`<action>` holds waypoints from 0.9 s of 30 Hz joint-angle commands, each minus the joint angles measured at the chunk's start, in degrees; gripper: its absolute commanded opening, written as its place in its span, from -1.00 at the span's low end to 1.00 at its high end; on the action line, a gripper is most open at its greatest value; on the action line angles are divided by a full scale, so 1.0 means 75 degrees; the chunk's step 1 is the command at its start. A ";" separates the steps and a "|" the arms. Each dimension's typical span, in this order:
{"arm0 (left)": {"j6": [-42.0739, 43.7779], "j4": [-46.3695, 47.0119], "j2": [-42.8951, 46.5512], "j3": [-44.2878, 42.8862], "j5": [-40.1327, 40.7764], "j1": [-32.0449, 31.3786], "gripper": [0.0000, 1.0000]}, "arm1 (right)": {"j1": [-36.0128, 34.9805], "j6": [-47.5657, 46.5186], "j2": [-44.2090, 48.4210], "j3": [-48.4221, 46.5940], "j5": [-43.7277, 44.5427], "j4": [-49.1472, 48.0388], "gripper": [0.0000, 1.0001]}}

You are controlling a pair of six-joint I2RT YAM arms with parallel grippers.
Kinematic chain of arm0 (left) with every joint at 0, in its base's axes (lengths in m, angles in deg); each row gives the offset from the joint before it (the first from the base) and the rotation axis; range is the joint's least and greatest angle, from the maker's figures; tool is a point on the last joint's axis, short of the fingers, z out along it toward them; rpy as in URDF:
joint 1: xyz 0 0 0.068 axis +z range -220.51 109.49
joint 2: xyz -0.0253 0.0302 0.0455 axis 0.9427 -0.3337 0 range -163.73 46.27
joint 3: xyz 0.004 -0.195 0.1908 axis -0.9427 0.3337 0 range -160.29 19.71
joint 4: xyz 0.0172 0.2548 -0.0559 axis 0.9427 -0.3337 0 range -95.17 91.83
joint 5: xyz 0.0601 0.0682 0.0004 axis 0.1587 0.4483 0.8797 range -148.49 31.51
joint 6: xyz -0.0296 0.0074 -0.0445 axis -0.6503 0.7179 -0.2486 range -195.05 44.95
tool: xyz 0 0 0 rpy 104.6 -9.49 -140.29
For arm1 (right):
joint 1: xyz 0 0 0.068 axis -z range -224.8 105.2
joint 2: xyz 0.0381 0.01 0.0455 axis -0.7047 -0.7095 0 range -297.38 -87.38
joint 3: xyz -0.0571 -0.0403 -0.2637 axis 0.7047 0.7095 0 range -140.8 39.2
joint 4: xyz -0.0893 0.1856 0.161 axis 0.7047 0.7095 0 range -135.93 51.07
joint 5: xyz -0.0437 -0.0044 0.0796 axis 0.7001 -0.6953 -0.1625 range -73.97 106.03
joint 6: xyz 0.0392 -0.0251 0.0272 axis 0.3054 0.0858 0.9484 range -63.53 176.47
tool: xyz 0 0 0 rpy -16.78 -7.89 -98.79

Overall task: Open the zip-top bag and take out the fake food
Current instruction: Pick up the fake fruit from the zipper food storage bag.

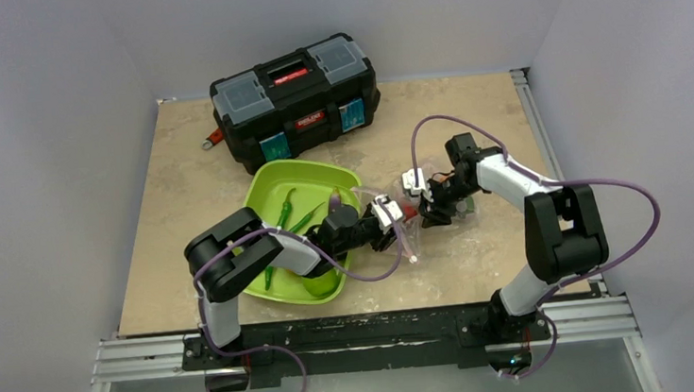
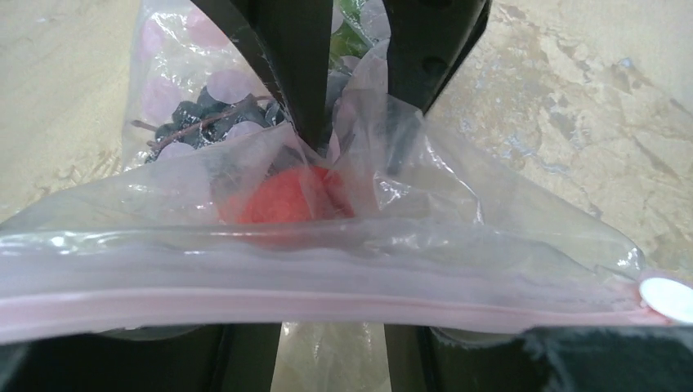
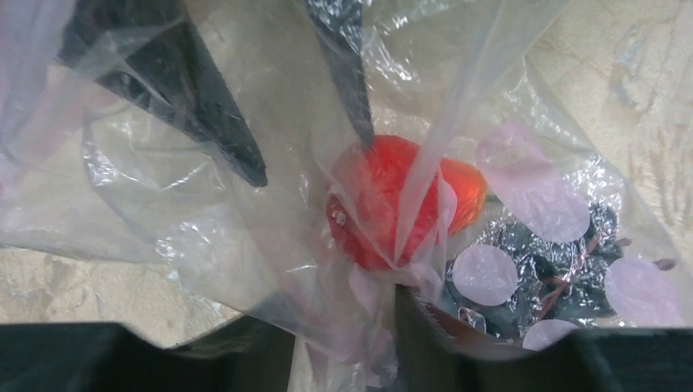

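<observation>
The zip-top bag [image 1: 411, 193] hangs between my two grippers, just right of the green tray. Its pink zip strip [image 2: 327, 306] runs across my left gripper [image 2: 331, 343], whose jaws stand apart under the plastic. Seen from the right wrist, the left gripper [image 3: 315, 163] reaches into the bag with its fingers [image 3: 208, 114] spread, one tip next to the red strawberry [image 3: 380, 204]. The fake food inside is that strawberry [image 2: 282, 196], dark berries [image 3: 531, 273] [image 2: 200, 118], an orange piece and a green piece. My right gripper [image 3: 392, 318] is part open around a gathered fold of the bag, opposite the left gripper [image 1: 391, 219].
The lime-green tray [image 1: 266, 179] with green chili peppers [image 1: 287, 206] lies under the left arm. A black toolbox [image 1: 297, 101] stands at the back. Beige tabletop [image 1: 470, 128] surrounds the bag, with the table's right rail [image 1: 530, 114] beyond the right arm.
</observation>
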 commanded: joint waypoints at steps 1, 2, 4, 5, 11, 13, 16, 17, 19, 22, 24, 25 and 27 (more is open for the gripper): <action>0.0710 0.0492 0.0002 -0.0212 0.0227 -0.0027 -0.13 | 0.0039 0.0273 0.0026 -0.0375 -0.0234 0.0165 0.07; 0.0752 0.0360 -0.0024 -0.0300 0.0272 -0.0033 -0.12 | 0.0033 0.0323 -0.0030 -0.0398 -0.0211 0.0104 0.16; 0.0812 -0.0034 -0.0020 -0.0460 0.0341 -0.0035 -0.10 | 0.0021 0.0287 -0.0292 -0.0614 -0.0340 0.0319 0.21; 0.0834 -0.0230 -0.0005 -0.0532 0.0358 -0.0028 -0.09 | 0.0013 0.0181 -0.0439 -0.0756 -0.0439 0.0513 0.21; 0.0912 -0.0957 -0.0192 -0.0925 0.0303 -0.0022 -0.02 | -0.0305 -0.0017 -0.0815 -0.0882 -0.0320 0.0775 0.21; 0.0899 -0.1115 -0.0267 -0.1061 0.0251 -0.0025 0.01 | -0.0411 -0.0003 -0.0940 -0.0951 -0.0294 0.0851 0.18; 0.0884 -0.1458 -0.0349 -0.1304 0.0283 -0.0023 0.07 | -0.0436 -0.0140 -0.1210 -0.1215 -0.0431 0.1271 -0.01; 0.0897 -0.1537 -0.0377 -0.1330 0.0296 -0.0022 0.10 | -0.0437 -0.0182 -0.1283 -0.1266 -0.0490 0.1385 -0.06; 0.0908 -0.1635 -0.0442 -0.1395 0.0345 -0.0022 0.13 | -0.0429 -0.0215 -0.1397 -0.1332 -0.0562 0.1526 -0.17; 0.0910 -0.1808 -0.0551 -0.1501 0.0402 -0.0022 0.14 | -0.0432 -0.0234 -0.1527 -0.1419 -0.0757 0.1674 -0.32; 0.0869 -0.1892 -0.0659 -0.1547 0.0498 -0.0017 0.14 | -0.0423 -0.0195 -0.1570 -0.1441 -0.0811 0.1698 -0.37; 0.0859 -0.1914 -0.0709 -0.1570 0.0569 -0.0011 0.14 | -0.0425 -0.0165 -0.1583 -0.1435 -0.0825 0.1699 -0.39; 0.0826 -0.1903 -0.0808 -0.1603 0.0816 -0.0019 0.14 | -0.0423 -0.0119 -0.1598 -0.1396 -0.0818 0.1657 -0.43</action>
